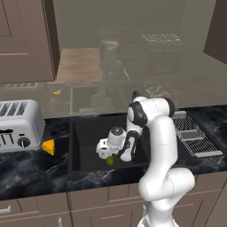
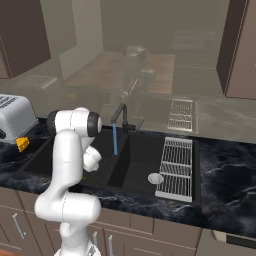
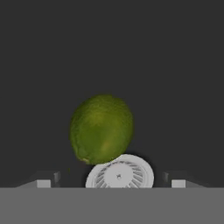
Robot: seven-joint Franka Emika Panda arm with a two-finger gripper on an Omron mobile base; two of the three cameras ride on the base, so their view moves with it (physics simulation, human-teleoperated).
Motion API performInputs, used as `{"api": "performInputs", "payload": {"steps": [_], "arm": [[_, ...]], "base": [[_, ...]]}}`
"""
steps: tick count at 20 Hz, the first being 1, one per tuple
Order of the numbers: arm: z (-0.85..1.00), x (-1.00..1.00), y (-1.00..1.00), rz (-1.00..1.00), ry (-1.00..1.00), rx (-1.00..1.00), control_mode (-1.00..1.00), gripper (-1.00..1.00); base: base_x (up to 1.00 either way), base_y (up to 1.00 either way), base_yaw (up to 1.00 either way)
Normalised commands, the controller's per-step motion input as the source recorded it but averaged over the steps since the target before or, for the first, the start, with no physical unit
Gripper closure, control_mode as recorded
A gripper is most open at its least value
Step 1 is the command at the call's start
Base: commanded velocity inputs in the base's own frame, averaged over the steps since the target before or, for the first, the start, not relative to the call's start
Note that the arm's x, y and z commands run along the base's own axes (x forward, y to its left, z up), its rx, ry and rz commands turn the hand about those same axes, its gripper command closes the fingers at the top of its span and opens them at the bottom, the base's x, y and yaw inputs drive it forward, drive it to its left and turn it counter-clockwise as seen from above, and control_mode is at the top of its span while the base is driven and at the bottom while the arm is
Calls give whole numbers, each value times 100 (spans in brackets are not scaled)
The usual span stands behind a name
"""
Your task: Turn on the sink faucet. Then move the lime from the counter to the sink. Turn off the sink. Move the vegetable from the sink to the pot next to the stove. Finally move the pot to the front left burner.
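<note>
Lime (image 3: 101,129): lies on the floor of the sink's (image 1: 80,146) left basin, touching the silver drain (image 3: 120,174) — presumably set there for rinsing.
Gripper (image 1: 111,156): low in that basin, directly over the lime; fingertips (image 3: 43,183) spread wide on either side, grasping nothing.
Faucet (image 2: 120,116): running — a blue stream falls near the basin divider, right of the lime.
Counter (image 1: 31,170): holds a toaster (image 1: 20,125) and cheese wedge (image 1: 48,147) at left.
Writing: none legible.
</note>
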Motion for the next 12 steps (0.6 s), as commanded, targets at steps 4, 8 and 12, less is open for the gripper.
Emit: {"api": "performInputs", "payload": {"steps": [4,8,12], "arm": [[23,0,0,0,0,0,-100,-100],[53,0,0,0,0,0,-100,-100],[70,0,0,0,0,-1,-100,-100]], "base": [[0,0,0],[0,0,0],[0,0,0]]}}
